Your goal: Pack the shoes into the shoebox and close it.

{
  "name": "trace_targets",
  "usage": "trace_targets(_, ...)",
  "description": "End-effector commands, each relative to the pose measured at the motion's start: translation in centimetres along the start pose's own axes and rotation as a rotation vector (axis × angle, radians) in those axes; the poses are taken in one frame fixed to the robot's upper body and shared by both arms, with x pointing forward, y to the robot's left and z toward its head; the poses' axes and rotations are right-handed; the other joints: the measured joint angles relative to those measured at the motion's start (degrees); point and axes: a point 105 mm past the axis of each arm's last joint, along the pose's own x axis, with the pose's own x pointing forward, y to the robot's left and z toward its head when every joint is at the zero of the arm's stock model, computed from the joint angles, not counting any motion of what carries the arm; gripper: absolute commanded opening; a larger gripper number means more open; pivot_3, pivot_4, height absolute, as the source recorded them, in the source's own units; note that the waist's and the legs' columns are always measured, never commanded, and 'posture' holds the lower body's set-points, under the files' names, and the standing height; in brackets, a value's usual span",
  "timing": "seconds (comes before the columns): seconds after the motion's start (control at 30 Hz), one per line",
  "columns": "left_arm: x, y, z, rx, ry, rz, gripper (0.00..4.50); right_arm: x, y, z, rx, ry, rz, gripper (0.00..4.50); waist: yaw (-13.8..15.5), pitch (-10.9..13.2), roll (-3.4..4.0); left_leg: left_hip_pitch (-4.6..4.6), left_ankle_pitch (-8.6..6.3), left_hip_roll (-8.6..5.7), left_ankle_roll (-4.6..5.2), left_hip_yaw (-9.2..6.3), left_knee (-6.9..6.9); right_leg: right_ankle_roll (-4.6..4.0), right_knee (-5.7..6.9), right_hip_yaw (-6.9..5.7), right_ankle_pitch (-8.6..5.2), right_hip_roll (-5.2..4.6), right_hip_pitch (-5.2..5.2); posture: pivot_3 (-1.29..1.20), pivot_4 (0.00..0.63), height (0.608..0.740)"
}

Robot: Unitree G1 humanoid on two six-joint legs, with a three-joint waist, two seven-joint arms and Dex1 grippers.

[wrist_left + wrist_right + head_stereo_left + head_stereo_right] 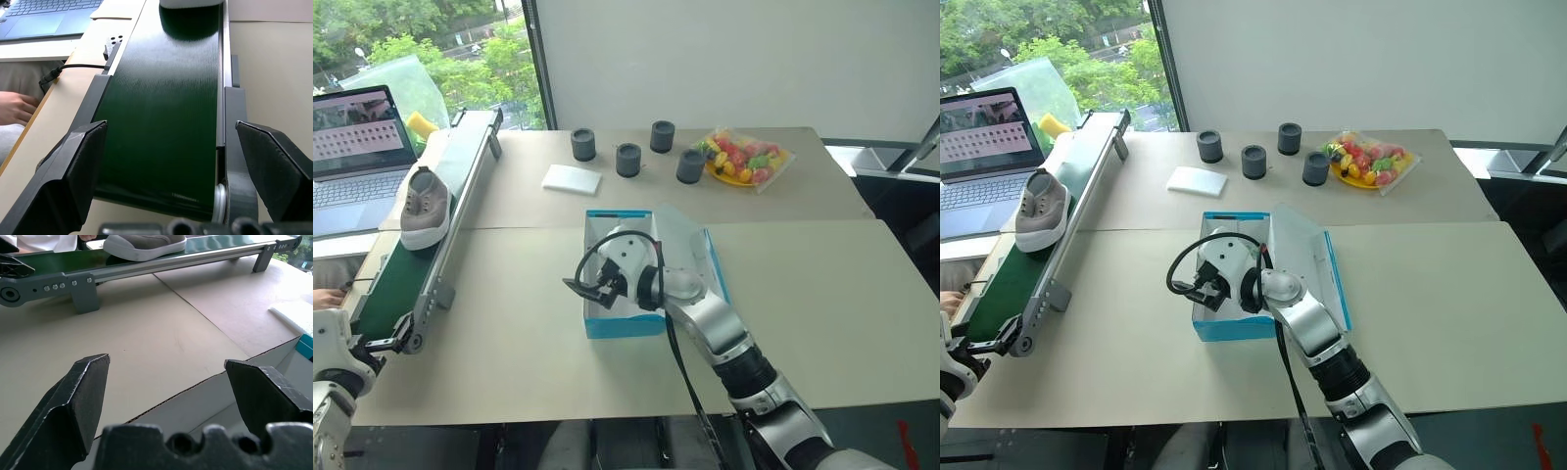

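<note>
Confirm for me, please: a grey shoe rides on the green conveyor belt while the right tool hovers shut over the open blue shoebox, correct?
Not quite: the right tool is open, its fingers spread wide in the right wrist view. The grey shoe does sit on the conveyor belt, beside the open shoebox.

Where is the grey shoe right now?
The grey shoe sits on the green conveyor belt at the table's left side, beside the laptop and well left of the open blue shoebox.
</note>
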Motion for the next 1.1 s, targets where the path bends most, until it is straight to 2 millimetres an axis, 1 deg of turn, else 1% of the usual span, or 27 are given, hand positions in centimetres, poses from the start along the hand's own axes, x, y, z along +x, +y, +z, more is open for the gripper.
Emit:
trace_targets(0.03, -0.07, 0.26, 0.87, 0.034, -0.029, 0.007, 4.50, -0.08, -0.28, 1.66, -0.026, -0.066, -0.012, 4.48, 0.0, 0.0, 0.00, 0.00, 0.00, 0.00, 0.00, 0.00, 0.00, 0.00, 0.00, 0.00, 0.00, 0.00, 0.00, 0.00, 0.150, 0.736)
trace_targets(0.43, -0.08, 0.67, 0.78, 0.035, -0.026, 0.015, 4.50, -0.12, -0.28, 1.80, -0.019, -0.074, -0.018, 4.48, 0.0, 0.0, 0.00, 0.00, 0.00, 0.01, -0.01, 0.00, 0.00, 0.00, 0.00, 0.00, 0.00, 0.00, -0.01, 0.00, 0.150, 0.736)
trace_targets(0.7, 0.27, 0.31, 0.87, 0.026, -0.032, 0.000, 4.50, -0.25, -0.34, 1.78, -0.017, -0.072, -0.026, 4.48, 0.0, 0.0, 0.00, 0.00, -0.01, 0.01, -0.01, 0.00, 0.00, -0.01, 0.00, 0.00, 0.00, 0.00, 0.00, 0.00, 0.150, 0.736)
trace_targets(0.9, 0.34, 0.17, 1.21, 0.029, -0.049, -0.009, 2.90, -0.30, -0.54, 1.92, -0.012, -0.076, -0.034, 4.50, 0.2, 0.0, 0.00, 0.03, 0.00, 0.01, -0.01, 0.00, 0.00, -0.01, 0.02, 0.00, 0.01, 0.01, 0.01, 0.00, 0.150, 0.736)
trace_targets(1.03, 0.39, 0.22, 1.30, 0.028, -0.051, -0.006, 2.35, -0.31, -0.60, 1.92, -0.011, -0.076, -0.037, 4.50, 0.3, 0.0, 0.00, 0.09, 0.00, 0.01, -0.02, 0.00, 0.00, -0.03, 0.04, 0.00, 0.01, 0.00, 0.05, 0.00, 0.150, 0.736)
trace_targets(1.1, 0.46, 0.18, 1.32, 0.027, -0.049, -0.005, 2.29, -0.30, -0.64, 1.90, -0.011, -0.075, -0.038, 4.50, 0.3, 0.0, 0.00, 0.11, 0.01, 0.01, -0.02, 0.00, 0.00, -0.03, 0.05, 0.00, 0.02, 0.01, 0.06, 0.00, 0.150, 0.736)
